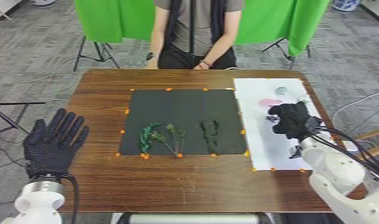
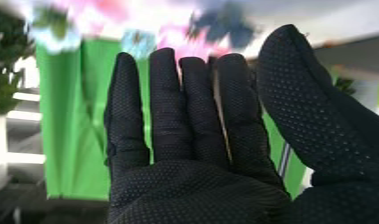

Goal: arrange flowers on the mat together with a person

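Observation:
In the head view my right hand (image 1: pixel 294 119) is over the white mat (image 1: pixel 272 159), partly hiding it. A pink flower (image 1: pixel 270 102) and a pale flower (image 1: pixel 281 91) lie beyond the hand. Three green sprigs rest on the dark mat (image 1: pixel 181 107): a leafy one (image 1: pixel 147 137), a branching one (image 1: pixel 175 139) and a narrow one (image 1: pixel 209 135). My left hand (image 1: pixel 50 150) is beside the table's left edge, fingers straight. In the right wrist view my right hand (image 2: pixel 190 185) has straight fingers and holds nothing; blurred pink flowers (image 2: pixel 187 41) and a light-blue flower (image 2: pixel 138 42) appear behind the fingertips.
Across the brown table (image 1: pixel 168 185) a person sits, hands low by the far edge, away from the flowers. Orange markers line the dark mat's border. A green cloth (image 1: pixel 105 22) hangs behind, and tripod legs stand left of the table.

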Controlling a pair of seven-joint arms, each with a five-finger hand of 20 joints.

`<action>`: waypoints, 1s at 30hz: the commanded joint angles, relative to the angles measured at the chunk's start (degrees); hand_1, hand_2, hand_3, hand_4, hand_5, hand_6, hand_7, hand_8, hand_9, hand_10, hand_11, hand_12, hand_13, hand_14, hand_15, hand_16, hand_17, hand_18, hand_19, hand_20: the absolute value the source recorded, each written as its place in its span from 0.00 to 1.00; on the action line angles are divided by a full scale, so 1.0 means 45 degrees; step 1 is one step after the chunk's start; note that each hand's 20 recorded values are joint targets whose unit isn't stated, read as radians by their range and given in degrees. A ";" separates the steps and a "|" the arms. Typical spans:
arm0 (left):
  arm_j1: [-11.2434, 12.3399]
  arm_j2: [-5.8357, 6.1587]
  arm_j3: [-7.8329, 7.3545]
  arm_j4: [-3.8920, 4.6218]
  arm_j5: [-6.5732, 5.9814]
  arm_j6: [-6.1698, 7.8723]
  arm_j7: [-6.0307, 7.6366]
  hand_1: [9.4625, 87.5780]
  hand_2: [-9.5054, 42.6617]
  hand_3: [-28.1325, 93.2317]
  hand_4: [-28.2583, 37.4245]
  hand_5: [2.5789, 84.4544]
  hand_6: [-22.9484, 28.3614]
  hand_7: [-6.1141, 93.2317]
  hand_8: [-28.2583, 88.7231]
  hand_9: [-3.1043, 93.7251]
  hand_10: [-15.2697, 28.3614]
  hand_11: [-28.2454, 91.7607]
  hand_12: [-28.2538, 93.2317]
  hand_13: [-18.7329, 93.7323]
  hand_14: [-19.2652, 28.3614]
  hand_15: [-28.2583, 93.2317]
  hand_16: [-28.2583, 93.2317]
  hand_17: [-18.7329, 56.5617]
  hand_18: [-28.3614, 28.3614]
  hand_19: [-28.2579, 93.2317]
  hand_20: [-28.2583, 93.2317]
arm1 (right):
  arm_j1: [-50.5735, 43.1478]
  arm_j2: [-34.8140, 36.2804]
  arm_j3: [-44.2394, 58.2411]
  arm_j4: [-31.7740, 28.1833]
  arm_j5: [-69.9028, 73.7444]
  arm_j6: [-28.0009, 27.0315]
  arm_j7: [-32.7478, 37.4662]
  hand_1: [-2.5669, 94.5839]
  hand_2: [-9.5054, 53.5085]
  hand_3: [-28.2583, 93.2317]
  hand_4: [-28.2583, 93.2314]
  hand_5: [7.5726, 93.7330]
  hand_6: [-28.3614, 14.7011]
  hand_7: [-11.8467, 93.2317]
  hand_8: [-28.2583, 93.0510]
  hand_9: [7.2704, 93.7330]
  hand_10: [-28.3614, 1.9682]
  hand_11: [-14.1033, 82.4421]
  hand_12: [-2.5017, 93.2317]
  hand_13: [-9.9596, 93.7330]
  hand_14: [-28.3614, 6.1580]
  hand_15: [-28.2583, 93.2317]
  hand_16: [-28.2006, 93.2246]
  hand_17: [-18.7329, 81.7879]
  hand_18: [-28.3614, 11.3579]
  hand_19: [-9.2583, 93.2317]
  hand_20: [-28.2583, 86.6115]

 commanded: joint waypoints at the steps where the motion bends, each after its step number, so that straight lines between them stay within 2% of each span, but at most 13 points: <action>1: 0.0199 -0.0162 0.0152 0.0055 -0.0251 0.0167 -0.0067 0.25 0.45 0.83 0.00 0.52 0.61 0.18 0.15 0.45 0.67 0.39 0.28 0.43 0.73 0.48 0.17 0.16 0.77 0.56 0.31 | 0.0684 0.0139 -0.0740 0.0474 0.0121 -0.0234 0.0072 0.50 0.00 0.87 0.00 0.48 0.69 0.35 0.09 0.52 0.63 0.28 0.16 0.56 0.64 0.37 0.39 0.40 0.38 0.62 0.40; 4: 0.0241 -0.0208 0.0116 0.0036 -0.0316 0.0174 -0.0111 0.25 0.45 0.83 0.00 0.52 0.61 0.18 0.15 0.45 0.67 0.39 0.28 0.43 0.73 0.48 0.17 0.16 0.77 0.56 0.31 | 0.0733 0.0080 -0.0986 0.0616 0.0043 0.0122 0.0145 0.54 0.00 0.86 0.00 0.57 0.75 0.38 0.09 0.64 0.65 0.32 0.18 0.60 0.65 0.41 0.40 0.42 0.39 0.62 0.40; 5: 0.0238 -0.0196 0.0145 0.0041 -0.0318 0.0174 -0.0061 0.25 0.46 0.83 0.00 0.53 0.61 0.18 0.15 0.45 0.67 0.39 0.28 0.43 0.73 0.48 0.17 0.16 0.77 0.56 0.31 | 0.0732 0.0050 -0.1031 0.0627 0.0048 0.0185 0.0152 0.57 0.00 0.83 0.00 0.59 0.76 0.41 0.13 0.68 0.68 0.32 0.21 0.62 0.65 0.43 0.41 0.42 0.39 0.62 0.41; 8: 0.0229 -0.0230 0.0106 0.0051 -0.0331 0.0150 -0.0049 0.25 0.46 0.83 0.00 0.53 0.61 0.18 0.15 0.45 0.67 0.39 0.28 0.43 0.73 0.48 0.17 0.16 0.77 0.56 0.31 | 0.0719 0.0066 -0.1234 0.0735 -0.0101 0.0733 0.0083 0.64 0.00 0.76 0.00 0.65 0.77 0.48 0.16 0.81 0.75 0.23 0.37 0.66 0.69 0.45 0.47 0.43 0.36 0.64 0.43; 11: 0.0205 -0.0221 0.0088 0.0058 -0.0341 0.0161 -0.0014 0.25 0.46 0.83 0.00 0.53 0.61 0.18 0.15 0.45 0.67 0.39 0.28 0.44 0.73 0.48 0.17 0.16 0.77 0.56 0.31 | 0.0662 0.0126 -0.1269 0.0643 -0.0038 0.1278 -0.0092 0.67 0.00 0.75 0.00 0.72 0.78 0.52 0.19 0.89 0.78 0.25 0.45 0.72 0.73 0.43 0.57 0.44 0.36 0.63 0.45; 14: 0.0168 -0.0197 0.0057 0.0078 -0.0347 0.0148 -0.0104 0.25 0.46 0.83 0.00 0.53 0.61 0.18 0.15 0.45 0.67 0.39 0.28 0.44 0.73 0.48 0.17 0.16 0.77 0.56 0.31 | 0.0730 0.0364 -0.1505 0.0378 0.0050 0.3040 -0.0399 0.66 0.00 0.76 0.00 0.74 0.78 0.53 0.19 0.90 0.78 0.26 0.47 0.73 0.74 0.43 0.59 0.44 0.35 0.63 0.45; 16: 0.0243 -0.0137 0.0023 0.0068 -0.0302 0.0226 -0.0103 0.25 0.46 0.83 0.00 0.53 0.61 0.18 0.15 0.45 0.67 0.39 0.28 0.44 0.73 0.48 0.17 0.16 0.77 0.56 0.31 | 0.1124 0.0321 -0.1731 0.0063 0.0220 0.3810 -0.1465 0.66 0.00 0.77 0.00 0.74 0.77 0.53 0.19 0.91 0.78 0.26 0.47 0.74 0.73 0.43 0.59 0.44 0.35 0.63 0.45; 19: 0.0310 -0.0105 -0.0069 0.0063 -0.0390 0.0324 -0.0061 0.25 0.46 0.83 0.00 0.53 0.61 0.18 0.15 0.45 0.67 0.39 0.28 0.43 0.73 0.48 0.17 0.16 0.77 0.56 0.31 | 0.2835 0.0085 -0.3337 -0.0275 0.0043 0.5002 -0.2226 0.65 0.00 0.78 0.00 0.74 0.78 0.53 0.19 0.91 0.80 0.26 0.47 0.74 0.75 0.43 0.59 0.43 0.36 0.61 0.44; 22: 0.0301 -0.0028 -0.0128 0.0077 -0.0310 0.0244 -0.0103 0.25 0.46 0.83 0.00 0.53 0.61 0.18 0.15 0.45 0.67 0.39 0.28 0.44 0.73 0.48 0.17 0.16 0.77 0.56 0.31 | 0.4632 -0.0620 -0.4793 -0.0567 0.0175 0.4653 -0.3009 0.65 0.00 0.78 0.00 0.74 0.79 0.54 0.19 0.91 0.81 0.26 0.47 0.74 0.77 0.44 0.59 0.43 0.37 0.60 0.44; 26: 0.0252 0.0050 -0.0122 0.0122 -0.0335 0.0251 0.0051 0.25 0.46 0.83 0.00 0.53 0.61 0.18 0.15 0.45 0.67 0.39 0.28 0.43 0.73 0.48 0.17 0.16 0.77 0.56 0.31 | 0.6968 -0.2023 -0.6911 -0.0312 0.1712 0.4251 -0.4143 0.64 0.00 0.79 0.00 0.73 0.80 0.55 0.19 0.91 0.82 0.26 0.47 0.73 0.78 0.44 0.60 0.43 0.38 0.60 0.44; 30: 0.0025 0.0168 0.0116 0.0233 -0.0323 0.0211 -0.0003 0.25 0.46 0.83 0.00 0.53 0.61 0.18 0.15 0.45 0.67 0.39 0.28 0.43 0.73 0.48 0.17 0.16 0.77 0.56 0.31 | 0.8554 -0.3489 -0.8491 0.0242 0.2978 0.3866 -0.5056 0.64 0.00 0.79 0.00 0.72 0.80 0.56 0.19 0.91 0.82 0.26 0.47 0.73 0.78 0.44 0.60 0.42 0.37 0.60 0.44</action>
